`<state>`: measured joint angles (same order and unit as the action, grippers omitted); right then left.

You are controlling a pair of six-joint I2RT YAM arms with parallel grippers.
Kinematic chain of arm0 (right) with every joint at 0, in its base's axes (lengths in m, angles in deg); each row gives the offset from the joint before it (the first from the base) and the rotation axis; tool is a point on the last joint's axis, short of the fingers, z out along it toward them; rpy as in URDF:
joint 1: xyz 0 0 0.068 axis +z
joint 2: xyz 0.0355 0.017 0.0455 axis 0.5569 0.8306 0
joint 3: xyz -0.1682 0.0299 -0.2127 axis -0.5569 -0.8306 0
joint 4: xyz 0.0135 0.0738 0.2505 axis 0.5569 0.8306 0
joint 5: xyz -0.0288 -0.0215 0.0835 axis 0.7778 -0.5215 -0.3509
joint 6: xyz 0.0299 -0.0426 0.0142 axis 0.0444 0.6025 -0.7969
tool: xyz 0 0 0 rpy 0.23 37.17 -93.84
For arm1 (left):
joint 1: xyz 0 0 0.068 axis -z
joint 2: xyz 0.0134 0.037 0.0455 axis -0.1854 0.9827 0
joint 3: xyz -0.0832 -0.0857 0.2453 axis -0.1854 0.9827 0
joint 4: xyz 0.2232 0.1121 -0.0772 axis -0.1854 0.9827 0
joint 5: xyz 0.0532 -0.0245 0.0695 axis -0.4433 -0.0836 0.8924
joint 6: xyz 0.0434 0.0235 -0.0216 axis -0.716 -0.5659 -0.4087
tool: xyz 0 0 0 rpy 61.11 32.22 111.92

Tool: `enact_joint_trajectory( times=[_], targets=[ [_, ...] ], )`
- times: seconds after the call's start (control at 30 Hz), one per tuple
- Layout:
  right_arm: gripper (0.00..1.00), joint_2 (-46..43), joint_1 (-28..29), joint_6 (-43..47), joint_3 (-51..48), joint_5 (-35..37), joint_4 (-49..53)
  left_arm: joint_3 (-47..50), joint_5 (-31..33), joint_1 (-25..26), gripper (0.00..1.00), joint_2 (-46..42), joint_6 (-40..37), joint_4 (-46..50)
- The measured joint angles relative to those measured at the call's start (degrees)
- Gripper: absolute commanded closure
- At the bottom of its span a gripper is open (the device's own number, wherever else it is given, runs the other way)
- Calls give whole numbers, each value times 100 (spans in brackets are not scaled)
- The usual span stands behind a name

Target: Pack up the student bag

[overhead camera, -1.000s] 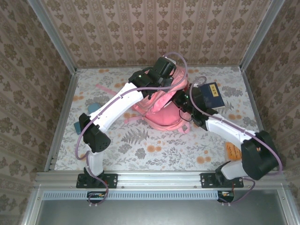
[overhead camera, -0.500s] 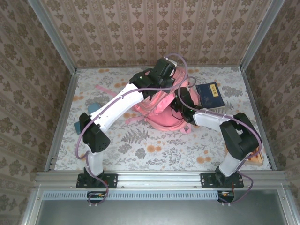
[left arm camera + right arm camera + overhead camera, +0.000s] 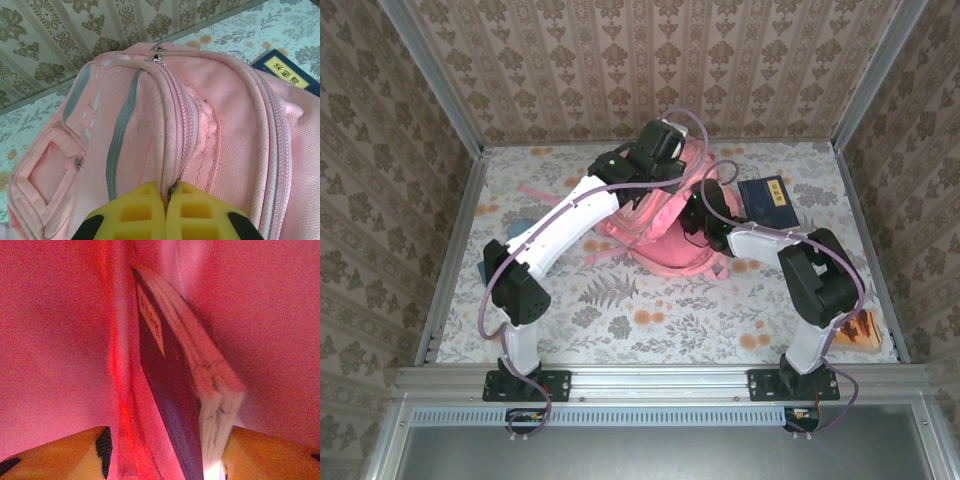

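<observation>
**While the left tool pinches the bag's rim, the right tool stands open around a book inside**

Looking down from the overhead camera, I see the student bag (image 3: 665,245) lying on the floral desk (image 3: 650,310), toward the back wall, with both arms reaching over it.

My left tool (image 3: 167,196) is clamped on the student bag. Its yellow fingers (image 3: 135,212) meet on the ridge of pink fabric beside the zipper, and that ridge runs straight in between them. On the left wrist camera the pale stripe and a front pocket lie to the left of the grip.

My right tool (image 3: 165,455) is inside the bag, with pink cloth on every side. Its jaws stand apart, and a dark blue book (image 3: 170,390) sits on edge between them, its white page edges facing the right of that view. I see a clear gap between the cover and the finger on the left. The other finger is just beside the page edges, and I cannot tell whether it touches them.

A second blue book (image 3: 768,203) with a yellow label lies flat on the desk, just right of the bag.
</observation>
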<state>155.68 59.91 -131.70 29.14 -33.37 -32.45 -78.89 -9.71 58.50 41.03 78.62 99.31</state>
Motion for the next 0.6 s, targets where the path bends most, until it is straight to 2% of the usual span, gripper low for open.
enact_joint_trajectory(
  times=[0.17, 0.3, 0.6],
  targets=[
    [51, -494, -11, -262, -164, -280, 496, 151, -125, -79, 100, -9, 50, -66],
    [66, -1012, 0, -481, -398, -474, 704, 293, -223, -138, 100, -26, 101, -140],
    [93, -1934, 9, -737, -1117, -863, 887, 490, -522, -258, 100, -131, 129, -350]
  ],
)
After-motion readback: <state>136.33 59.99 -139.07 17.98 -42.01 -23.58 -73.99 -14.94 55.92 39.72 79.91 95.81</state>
